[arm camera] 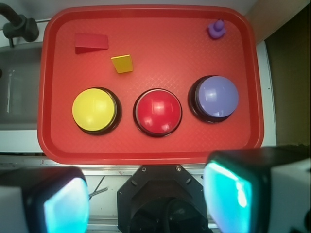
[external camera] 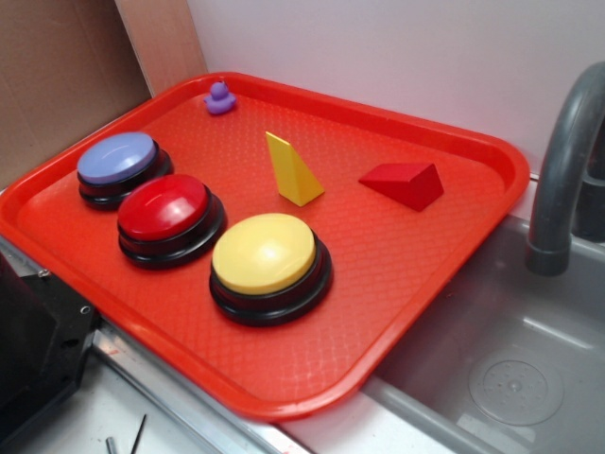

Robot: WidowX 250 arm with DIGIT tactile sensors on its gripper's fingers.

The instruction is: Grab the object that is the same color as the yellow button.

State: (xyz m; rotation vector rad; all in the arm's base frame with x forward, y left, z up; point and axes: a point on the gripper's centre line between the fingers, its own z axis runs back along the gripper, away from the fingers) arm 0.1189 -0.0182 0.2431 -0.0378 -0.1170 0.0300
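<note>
The gripper (arm camera: 146, 204) shows only in the wrist view, where its two fingers fill the bottom corners, blurred and tinted cyan, with a wide gap between them; it is released and grasps nothing, hanging above the near edge of the tray. The left finger (arm camera: 43, 201) and the right one are both cut off by the frame, so their tips cannot be made out. Between them sits a dark mount, out of focus.

The red tray (external camera: 454, 274) carries everything else and has a fine diamond-textured floor; no brand, label or writing can be read on it or on any object. Its near corner is fully visible in the exterior view. A grey sink (external camera: 510, 369) lies to the right of it there, with a grey faucet (external camera: 567, 161) cropped by the right edge.

Three dome buttons stand in a row on black bases: the yellow button (external camera: 265, 253) nearest the sink, the red button (external camera: 163, 208) in the middle, just beside it, and the lavender-blue button (external camera: 117, 158) at the other end.

Beyond the yellow button, apart from it, the yellow wedge block (external camera: 291, 170) stands upright on the tray floor, untouched. The red wedge block (external camera: 405, 183) lies on its side to the right of it, near but not touching. The small purple duck (external camera: 220, 98) sits at the far rim, too small to show detail.
</note>
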